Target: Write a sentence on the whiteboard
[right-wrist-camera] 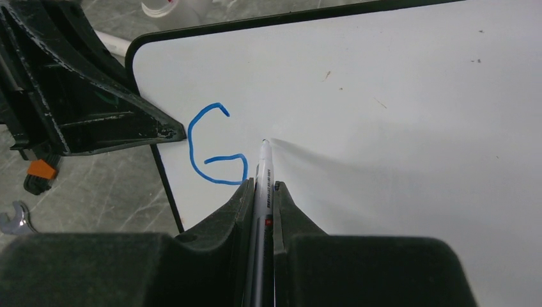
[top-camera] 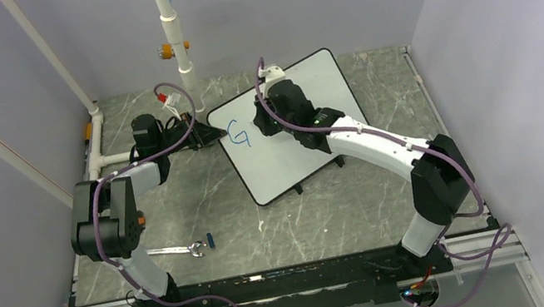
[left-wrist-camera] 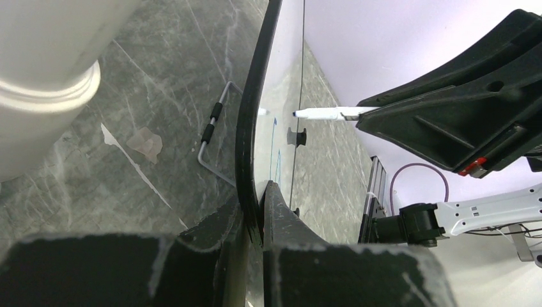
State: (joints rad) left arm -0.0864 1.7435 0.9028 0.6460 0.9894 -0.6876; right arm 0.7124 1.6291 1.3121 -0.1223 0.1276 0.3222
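Pinching the whiteboard (top-camera: 281, 167) by its left edge, the left tool (left-wrist-camera: 261, 211) holds it at the far middle of the surface (top-camera: 306, 223); the right tool (right-wrist-camera: 261, 192) clamps a marker (right-wrist-camera: 264, 160) beside a lone blue G (right-wrist-camera: 214, 147), bare white rightward.

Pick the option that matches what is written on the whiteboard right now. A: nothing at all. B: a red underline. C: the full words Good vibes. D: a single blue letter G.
D: the right wrist view shows only a blue G on the whiteboard, with the marker tip beside it.
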